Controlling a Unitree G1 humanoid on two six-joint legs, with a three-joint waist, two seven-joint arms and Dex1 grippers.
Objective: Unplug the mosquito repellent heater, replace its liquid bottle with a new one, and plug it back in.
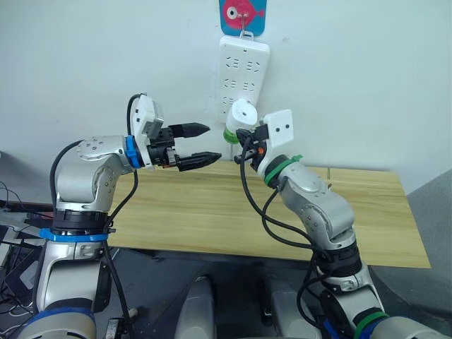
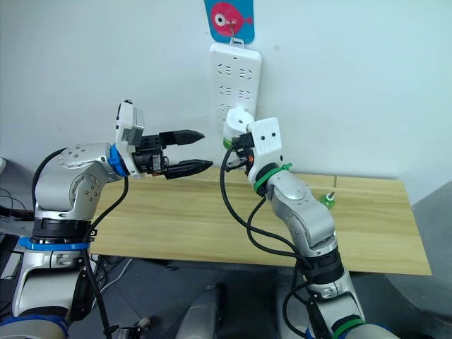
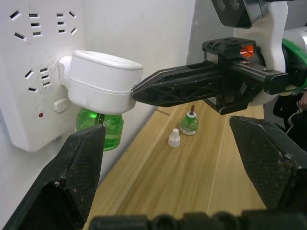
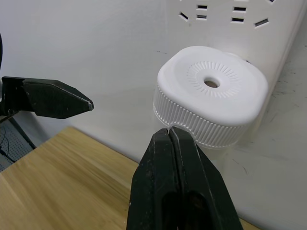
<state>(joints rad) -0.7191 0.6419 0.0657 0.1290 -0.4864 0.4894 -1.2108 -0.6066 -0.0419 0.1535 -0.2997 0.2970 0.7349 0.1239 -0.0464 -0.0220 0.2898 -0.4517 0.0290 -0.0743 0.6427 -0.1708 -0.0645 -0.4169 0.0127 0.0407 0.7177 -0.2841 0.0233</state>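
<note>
Green liquid bottle (image 3: 101, 133) under plugged-in heater (image 3: 101, 79); right end effector (image 4: 169, 135) closed empty, left (image 1: 203, 145) spread, empty.

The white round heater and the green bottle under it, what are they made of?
The heater looks like matte white plastic, with moulded ridges around its rim. The green bottle looks like clear plastic, maybe glass: light passes through it.

Seeing light wooden table (image 1: 212, 212) across middle of frame, against white wall. On it toward right, I spot small green bottle (image 3: 189, 125) standing upright, white cap (image 3: 174, 139) just beside it, apart.
</note>
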